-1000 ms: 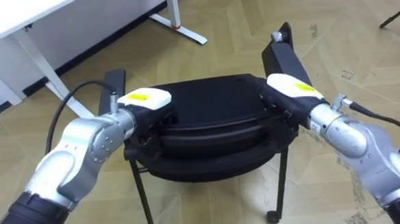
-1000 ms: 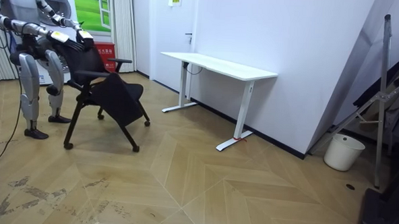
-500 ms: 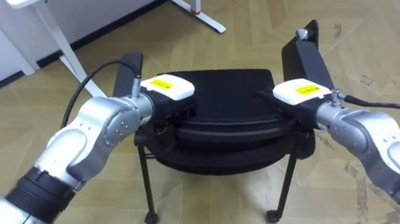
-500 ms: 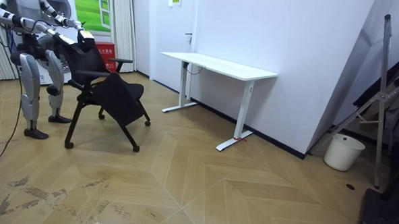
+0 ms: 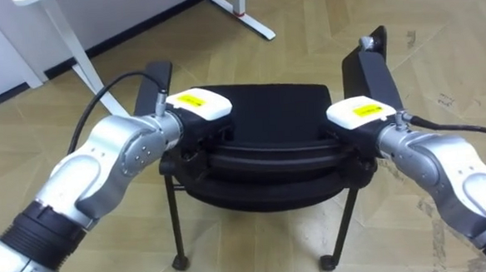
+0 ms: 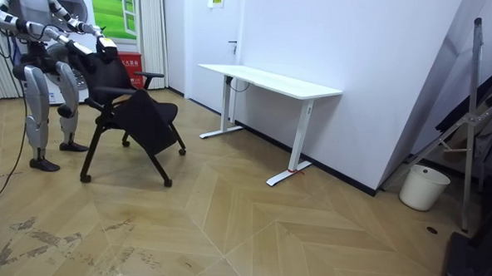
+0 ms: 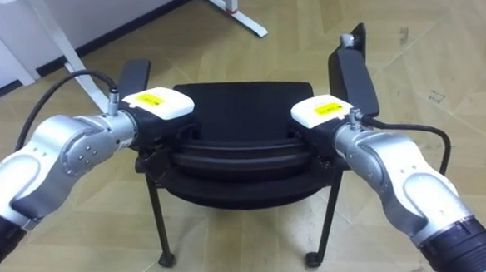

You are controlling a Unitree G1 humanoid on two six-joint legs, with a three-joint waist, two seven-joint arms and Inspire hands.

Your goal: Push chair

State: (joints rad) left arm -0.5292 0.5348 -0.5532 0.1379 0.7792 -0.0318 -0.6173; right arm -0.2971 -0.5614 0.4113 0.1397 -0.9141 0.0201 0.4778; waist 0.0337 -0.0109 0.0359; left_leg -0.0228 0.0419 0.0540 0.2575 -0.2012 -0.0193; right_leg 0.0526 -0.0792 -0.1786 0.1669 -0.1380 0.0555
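One black chair [image 5: 263, 126] with two armrests, one white desk [image 6: 269, 81], one white bucket [image 6: 416, 187], and two robot hands. The robot stands at the room view's far left, directly behind the chair, on a wooden herringbone floor [image 6: 250, 230]. The chair is well apart from the desk, and the bucket sits far off by the wall at the room view's right.

The eye views look down over the chair's back. The left hand [image 5: 199, 120] rests on the top edge of the backrest near the left armrest [image 5: 153, 81]. The right hand [image 5: 355, 120] rests on the same edge near the right armrest [image 5: 373, 71]. Both arms reach forward, elbows bent outward, backs of the hands facing up. The fingers are dark against the black backrest, so whether they are apart or curled on it cannot be told
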